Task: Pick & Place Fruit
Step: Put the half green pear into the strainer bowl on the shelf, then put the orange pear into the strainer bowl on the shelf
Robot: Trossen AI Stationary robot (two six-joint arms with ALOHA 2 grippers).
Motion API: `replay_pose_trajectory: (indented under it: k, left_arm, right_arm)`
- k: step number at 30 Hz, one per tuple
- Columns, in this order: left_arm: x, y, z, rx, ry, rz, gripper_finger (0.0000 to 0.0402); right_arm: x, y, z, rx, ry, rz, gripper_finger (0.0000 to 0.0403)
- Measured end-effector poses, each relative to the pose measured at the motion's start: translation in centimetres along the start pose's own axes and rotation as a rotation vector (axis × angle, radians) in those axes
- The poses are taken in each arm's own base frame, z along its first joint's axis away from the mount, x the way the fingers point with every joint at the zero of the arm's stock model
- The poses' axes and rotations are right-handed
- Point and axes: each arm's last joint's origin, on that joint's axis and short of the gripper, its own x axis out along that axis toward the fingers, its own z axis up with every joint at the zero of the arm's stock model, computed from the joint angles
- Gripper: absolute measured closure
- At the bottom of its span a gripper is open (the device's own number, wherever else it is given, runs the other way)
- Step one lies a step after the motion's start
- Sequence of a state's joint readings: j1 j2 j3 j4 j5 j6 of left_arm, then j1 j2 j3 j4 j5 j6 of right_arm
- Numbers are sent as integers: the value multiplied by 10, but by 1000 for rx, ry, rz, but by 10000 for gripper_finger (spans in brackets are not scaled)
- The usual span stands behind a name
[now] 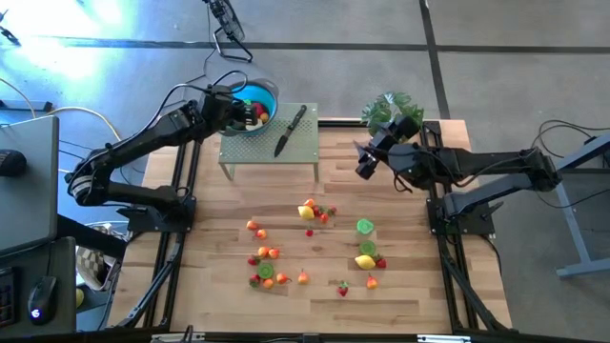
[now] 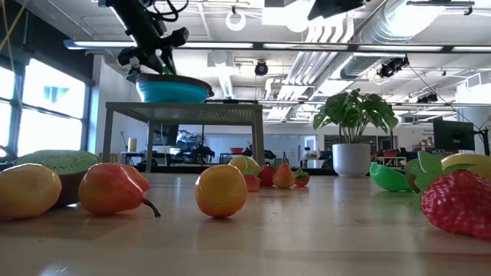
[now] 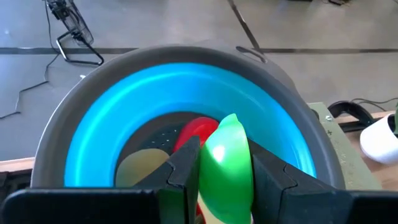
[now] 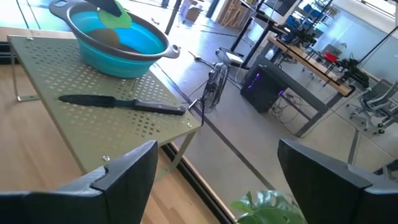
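My left gripper (image 1: 252, 112) is over the blue bowl (image 1: 268, 93), shut on a bright green fruit piece (image 3: 227, 158). The bowl (image 3: 118, 112) stands on a green perforated stand (image 1: 272, 151) and holds a red piece (image 3: 198, 129) and a pale yellow piece (image 3: 142, 167). Several small fruit pieces lie loose on the wooden table, among them an orange and yellow pair (image 1: 307, 211), a green half (image 1: 365, 227) and a lemon (image 1: 365, 261). My right gripper (image 1: 365, 169) hangs open above the table to the right of the stand, holding nothing. My left gripper pinches the green fruit piece by its flat cut face and its rounded back between its two fingers. The piece's rounded end sticks out past the fingertips, and the piece hangs clear above the inside of the bowl. The fingers slant down over the bowl's near rim.
A black-handled knife (image 1: 290, 131) lies on the stand beside the bowl. A potted plant (image 1: 391, 107) stands at the table's far right corner, close behind my right gripper. Bare wood lies between the stand and the scattered fruit.
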State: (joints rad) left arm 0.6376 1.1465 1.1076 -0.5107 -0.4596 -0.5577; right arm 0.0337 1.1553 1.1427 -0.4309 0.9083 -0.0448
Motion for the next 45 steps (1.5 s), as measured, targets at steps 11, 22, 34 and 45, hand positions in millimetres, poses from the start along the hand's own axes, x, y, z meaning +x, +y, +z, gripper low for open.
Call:
replay_pose_trajectory:
  k: [11, 22, 34, 45]
  left_arm:
    - [0, 0, 0, 9, 0, 3, 298]
    - [0, 0, 0, 5, 5, -4, 213]
    - [-7, -6, -2, -5, 64, -140, 265]
    - [-60, -21, -7, 61, 12, -341, 392]
  right_arm:
    - [3, -2, 0, 5, 5, 6, 78]
    - [3, -2, 0, 4, 6, 7, 78]
    - [-1, 11, 3, 19, -36, 435, 120]
    - [-14, 17, 27, 92, -277, 575, 311]
